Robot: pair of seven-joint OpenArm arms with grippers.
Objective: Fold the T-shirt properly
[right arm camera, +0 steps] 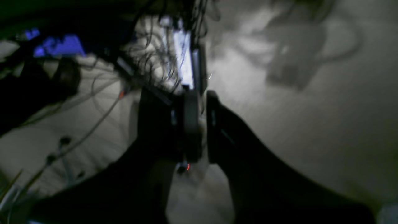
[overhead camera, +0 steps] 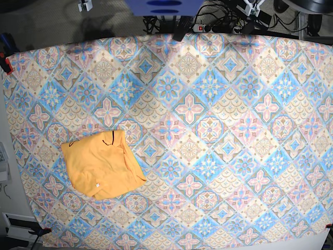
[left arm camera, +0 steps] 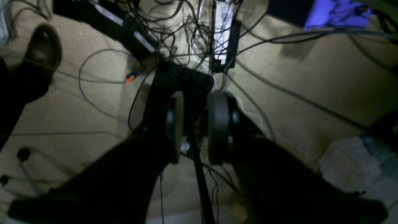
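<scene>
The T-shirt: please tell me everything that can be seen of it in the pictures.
The T-shirt is mustard yellow, of soft fabric. It lies folded into a compact, roughly square bundle, turned a little askew, on the patterned tablecloth, toward the left and lower part of the base view. A dark collar trim shows near its top edge and a small white tag near its lower edge. Only the cloth touches it.

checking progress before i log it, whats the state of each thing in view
T-shirt: folded into a compact bundle, lying on the tablecloth, not held
tablecloth: spread flat over the table
left hand: slightly apart, holding nothing, off the table
right hand: shut, holding nothing, off the table
</scene>
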